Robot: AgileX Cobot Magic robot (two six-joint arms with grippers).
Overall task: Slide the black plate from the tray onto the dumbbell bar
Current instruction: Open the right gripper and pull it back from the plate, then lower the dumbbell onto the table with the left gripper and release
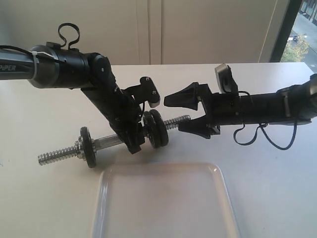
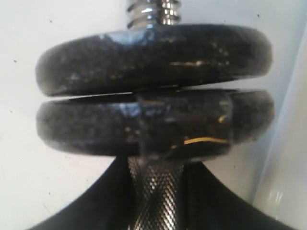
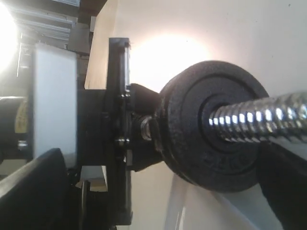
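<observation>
— Where was the small, round, matte black plate (image 1: 161, 130) when you looked?

— Off the white rectangular plastic tray (image 1: 163, 208), which had nothing on it. The plate sat on the short chrome steel dumbbell bar (image 1: 106, 142), on edge and outermost at the right-hand end. It was against a second black disc (image 1: 148, 128) with only a hairline gap between them. A third disc (image 1: 88, 147) sat near the other end.

— And the arms?

— The left gripper (image 1: 134, 144) was clamped on the bar's knurled middle, just beside the pair. The right gripper (image 1: 173, 114) stood wide apart, jaws either side of the threaded tip, holding nothing.

— How did the bar lie?

— Slantwise over the white table (image 1: 267, 173). Its long axis ran from near left to far right, and the free threaded end pointed into the right gripper. The plate's faces were square to that axis.

— Which step, then?

— The tail end of the slide, I judged. The next move called for nudging the plate flush, or backing the right gripper straight out along the bar.
</observation>
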